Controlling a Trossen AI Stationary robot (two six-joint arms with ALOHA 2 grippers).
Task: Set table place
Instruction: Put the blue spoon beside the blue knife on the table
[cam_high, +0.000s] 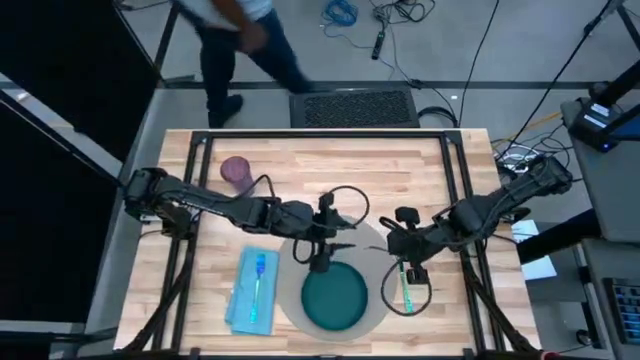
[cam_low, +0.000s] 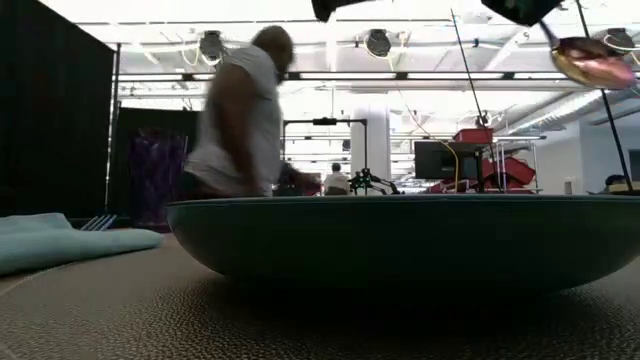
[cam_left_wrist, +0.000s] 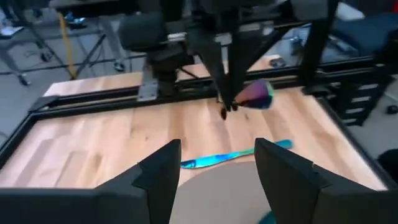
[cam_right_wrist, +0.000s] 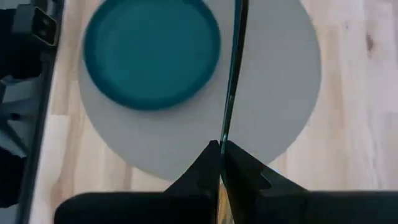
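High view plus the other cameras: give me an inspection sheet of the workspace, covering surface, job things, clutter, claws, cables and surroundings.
Surface: wooden table, no spills seen.
Job's things: grey placemat with the teal plate on it; fork on the blue napkin beside the mat; knife on the wood at the mat's other side; spoon in the air, not yet laid.
Clutter: purple cup near the far edge.
Grippers: left claw open and empty above the mat's far edge; right claw shut on the spoon's handle.
Cables: loops along both arms; loose leads on the floor.
Surroundings: a person walking past the far side.
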